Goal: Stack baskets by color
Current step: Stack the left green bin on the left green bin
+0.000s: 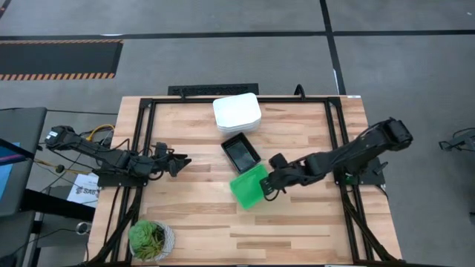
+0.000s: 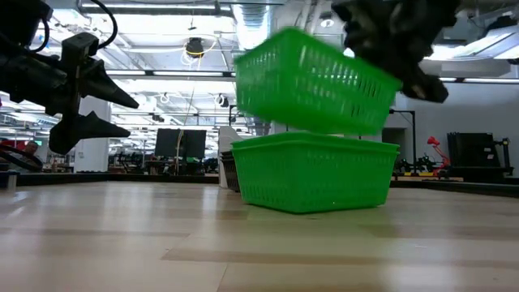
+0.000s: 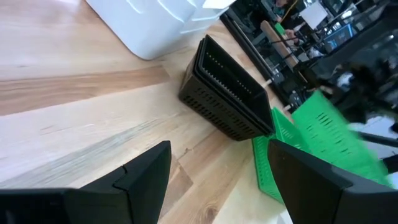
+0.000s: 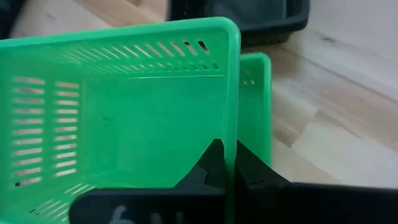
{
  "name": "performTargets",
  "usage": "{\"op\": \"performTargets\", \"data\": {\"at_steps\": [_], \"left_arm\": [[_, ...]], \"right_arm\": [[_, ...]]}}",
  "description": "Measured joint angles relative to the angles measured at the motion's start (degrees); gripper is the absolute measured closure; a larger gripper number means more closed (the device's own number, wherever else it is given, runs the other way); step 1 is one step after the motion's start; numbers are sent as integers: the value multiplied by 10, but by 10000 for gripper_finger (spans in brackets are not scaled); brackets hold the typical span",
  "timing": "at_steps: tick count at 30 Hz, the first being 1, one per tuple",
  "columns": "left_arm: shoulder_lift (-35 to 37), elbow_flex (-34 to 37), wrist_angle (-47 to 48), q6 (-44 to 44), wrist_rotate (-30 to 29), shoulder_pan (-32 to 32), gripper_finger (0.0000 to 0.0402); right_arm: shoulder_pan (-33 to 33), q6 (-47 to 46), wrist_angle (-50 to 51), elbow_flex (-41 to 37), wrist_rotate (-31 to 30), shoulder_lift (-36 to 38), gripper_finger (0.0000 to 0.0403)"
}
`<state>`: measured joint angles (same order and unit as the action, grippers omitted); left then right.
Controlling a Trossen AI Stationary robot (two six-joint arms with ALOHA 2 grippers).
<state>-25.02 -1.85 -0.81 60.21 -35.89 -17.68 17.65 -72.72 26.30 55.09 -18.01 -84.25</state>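
One green basket (image 2: 312, 77) hangs tilted just above a second green basket (image 2: 312, 174), which rests by its bottom on the table; my right gripper (image 4: 229, 163) is shut on the upper one. From above, this pair (image 1: 249, 185) sits mid-table. A black basket stack (image 1: 240, 151) stands just beyond it. White baskets (image 1: 237, 113) are stacked near the far edge. My left gripper (image 1: 182, 159) waits open and empty at the table's left, pointing toward the black baskets (image 3: 227, 99). My right gripper pinches the upper green basket's side wall at its rim (image 4: 231, 124), one finger inside the basket and one outside. The fingers slant down at it from the table's right. The basket is lifted off the table and tilted, right over the lower green basket (image 4: 256, 106).
A round potted plant (image 1: 151, 239) stands at the near left corner. The table's black frame (image 1: 141, 133) runs along its sides. Bare wood lies between my left gripper and the baskets, and along the near edge.
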Motion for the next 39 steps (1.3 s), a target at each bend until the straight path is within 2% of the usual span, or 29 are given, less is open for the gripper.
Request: {"op": "performTargets", "data": {"at_steps": [4, 9, 16, 23, 31, 39], "left_arm": [[0, 0, 0, 5, -4, 0, 145], [0, 0, 0, 6, -3, 0, 145], [0, 0, 0, 6, -1, 0, 145], [0, 0, 0, 6, -1, 0, 145], [0, 0, 0, 5, -1, 0, 145], [-1, 0, 0, 3, 1, 0, 145]], "right_arm": [[-10, 18, -2, 0, 15, -23, 397], [-21, 42, 2, 0, 29, -23, 386], [-30, 68, 20, 0, 41, -23, 394], [-36, 72, 16, 0, 51, -23, 355], [-36, 82, 15, 0, 61, -23, 349], [-44, 103, -9, 1, 90, -73, 348]]}}
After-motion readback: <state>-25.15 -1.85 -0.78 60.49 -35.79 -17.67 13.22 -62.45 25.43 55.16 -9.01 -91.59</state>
